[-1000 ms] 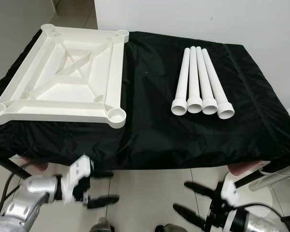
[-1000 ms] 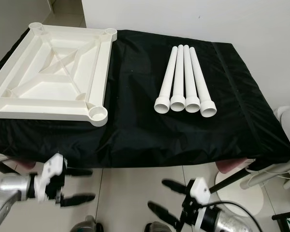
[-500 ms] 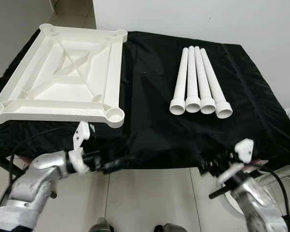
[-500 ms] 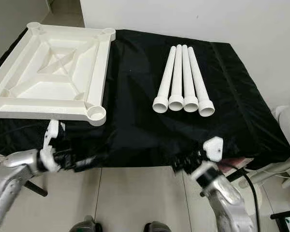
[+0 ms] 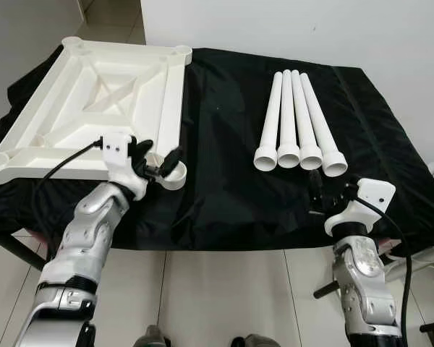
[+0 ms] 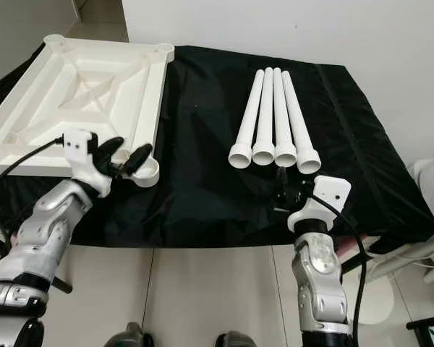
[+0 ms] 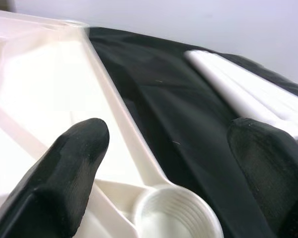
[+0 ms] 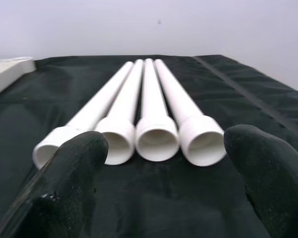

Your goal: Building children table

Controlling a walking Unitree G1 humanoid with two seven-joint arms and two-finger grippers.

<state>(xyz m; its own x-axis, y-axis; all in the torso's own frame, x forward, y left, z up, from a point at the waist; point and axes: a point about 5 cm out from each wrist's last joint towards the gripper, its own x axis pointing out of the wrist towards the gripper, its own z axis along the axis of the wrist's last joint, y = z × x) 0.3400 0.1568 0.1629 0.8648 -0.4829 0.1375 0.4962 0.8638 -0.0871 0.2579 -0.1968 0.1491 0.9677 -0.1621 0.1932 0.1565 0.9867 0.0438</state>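
Now the white tabletop (image 5: pixel 101 108) lies upside down on the left half of the black-draped surface (image 5: pixel 224 188), its ribbed underside facing up and a round threaded socket (image 5: pixel 172 173) at each corner. The left end effector (image 5: pixel 153 163) is raised over the near right corner of that tabletop, its two black fingers (image 7: pixel 74 163) spread apart with nothing between them; in the left wrist view one finger hangs above the tabletop's inner panel and the other above the black cloth, so the corner socket (image 7: pixel 176 215) sits in the gap between them, just below.

Four white legs (image 5: pixel 296 119) lie side by side on the right half of the surface, touching one another, their wide threaded ends pointing toward the robot and their narrow ends away. They are well apart from the tabletop, with bare cloth between.

The right end effector (image 5: pixel 324 189) is held just in front of the legs' open ends, near the front edge of the surface. Its fingers (image 8: pixel 69 168) are also spread wide and hold nothing; in the right wrist view three of the four open leg ends (image 8: pixel 154 136) line up in the space between the two fingertips, a little beyond them and not touched
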